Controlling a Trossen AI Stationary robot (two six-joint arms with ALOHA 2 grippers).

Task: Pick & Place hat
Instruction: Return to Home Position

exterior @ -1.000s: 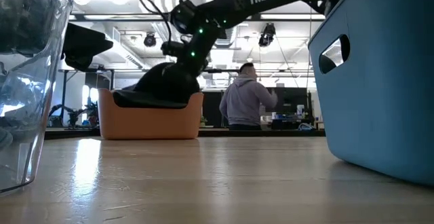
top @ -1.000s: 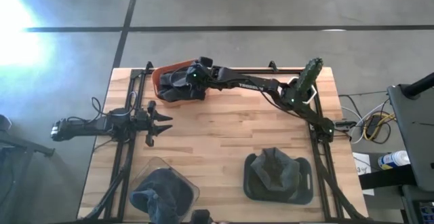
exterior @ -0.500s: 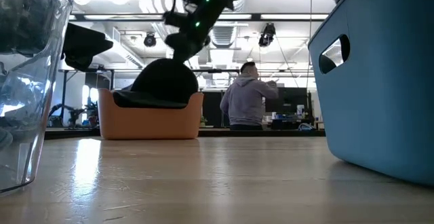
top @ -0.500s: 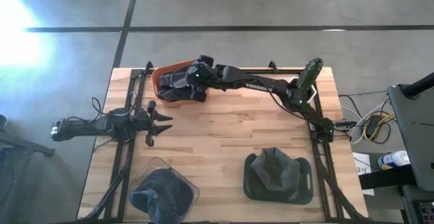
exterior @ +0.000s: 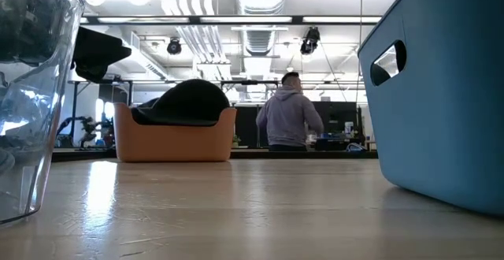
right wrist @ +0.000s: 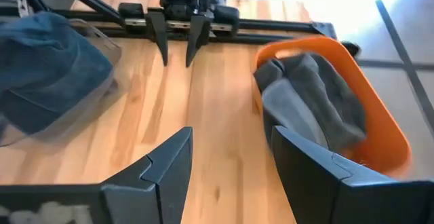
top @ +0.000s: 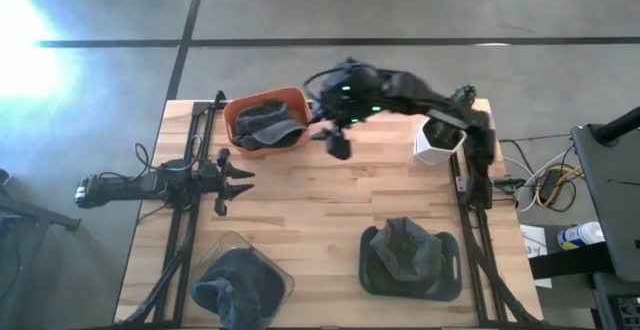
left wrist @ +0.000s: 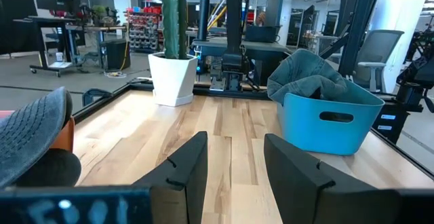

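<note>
Evidently the grey fabric is piled in the orange bin at the table's far-left corner, so the right gripper is held raised beside it, fingers spread (nothing left to carry); the left gripper, likewise spread, is parked at the left edge.

Both arms are dark, nearly black, built of slim jointed links. The right arm shows small green lights near its wrist. Thin black cables loop along the left arm. The right gripper and left gripper have matte black, angular wedge fingers with bevelled edges.
</note>
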